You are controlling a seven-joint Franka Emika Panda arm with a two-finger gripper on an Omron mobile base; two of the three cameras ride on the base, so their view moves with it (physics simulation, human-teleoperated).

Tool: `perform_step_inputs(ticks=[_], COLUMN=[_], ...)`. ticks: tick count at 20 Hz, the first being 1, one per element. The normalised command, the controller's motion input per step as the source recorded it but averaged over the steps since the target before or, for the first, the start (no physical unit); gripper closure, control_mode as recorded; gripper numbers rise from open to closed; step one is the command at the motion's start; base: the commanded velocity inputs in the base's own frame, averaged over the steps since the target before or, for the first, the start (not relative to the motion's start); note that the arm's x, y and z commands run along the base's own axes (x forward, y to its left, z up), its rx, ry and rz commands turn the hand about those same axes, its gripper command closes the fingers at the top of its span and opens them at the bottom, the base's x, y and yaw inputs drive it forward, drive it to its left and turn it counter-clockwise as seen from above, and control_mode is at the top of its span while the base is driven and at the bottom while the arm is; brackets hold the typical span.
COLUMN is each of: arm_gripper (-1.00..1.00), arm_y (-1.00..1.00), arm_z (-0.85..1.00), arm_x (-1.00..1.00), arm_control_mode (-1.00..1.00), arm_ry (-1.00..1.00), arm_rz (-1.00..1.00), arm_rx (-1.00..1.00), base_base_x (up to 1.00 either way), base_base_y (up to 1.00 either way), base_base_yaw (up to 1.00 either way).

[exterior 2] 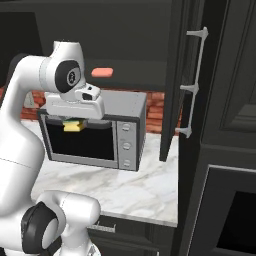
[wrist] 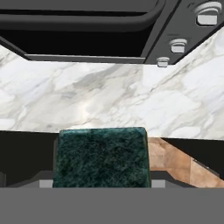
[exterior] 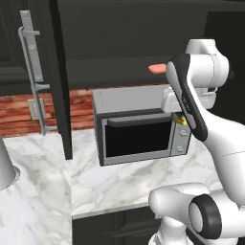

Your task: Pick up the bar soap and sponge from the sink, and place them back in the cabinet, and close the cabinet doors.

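My gripper (exterior: 181,118) hangs in front of the microwave's top edge, shut on the sponge (exterior: 182,121), a yellow block with a dark green face. From the right the sponge (exterior 2: 74,127) shows under the hand (exterior 2: 75,121). In the hand view its green scrub face (wrist: 103,158) sits between the jaws. The pink bar soap (exterior: 157,68) (exterior 2: 102,72) lies on the dark shelf of the upper cabinet (exterior: 119,48) (exterior 2: 130,35), above and beyond the gripper. Both cabinet doors stand open: the left one (exterior: 61,95) and the right one (exterior 2: 174,75). The sink is out of view.
A grey microwave (exterior: 139,129) (exterior 2: 95,137) stands on the white marble counter (exterior: 124,184) (exterior 2: 130,192) under the cabinet. The doors' silver bar handles (exterior: 33,72) (exterior 2: 192,85) stick out. A tall dark unit (exterior 2: 225,165) closes the right side. A grey rounded object (exterior: 5,165) sits at the left edge.
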Motion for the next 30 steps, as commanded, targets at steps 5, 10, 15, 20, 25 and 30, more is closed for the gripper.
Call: perform_step_inputs(ticks=[5, 10, 15, 20, 25, 30], arm_gripper=[1.0, 1.0, 1.0, 1.0, 1.0, 1.0], arm_y=[0.0, 0.0, 0.0, 0.0, 0.0, 0.02], arm_z=[0.0, 0.0, 0.0, 0.0, 0.01, 0.3], arm_x=[0.0, 0.0, 0.0, 0.0, 0.0, 0.0], arm_control_mode=[1.0, 1.0, 1.0, 1.0, -1.0, -1.0], arm_ry=[0.0, 0.0, 0.0, 0.0, 0.0, -0.04], arm_rz=[0.0, 0.0, 0.0, 0.0, 0.0, 0.0], arm_rx=[0.0, 0.0, 0.0, 0.0, 0.0, 0.0], base_base_x=[0.3, 0.16, 0.05, 0.0, 0.0, 0.0], base_base_y=[0.0, 0.0, 0.0, 0.0, 0.0, 0.0], base_base_yaw=[-0.01, 0.0, 0.0, 0.0, 0.0, 0.0])
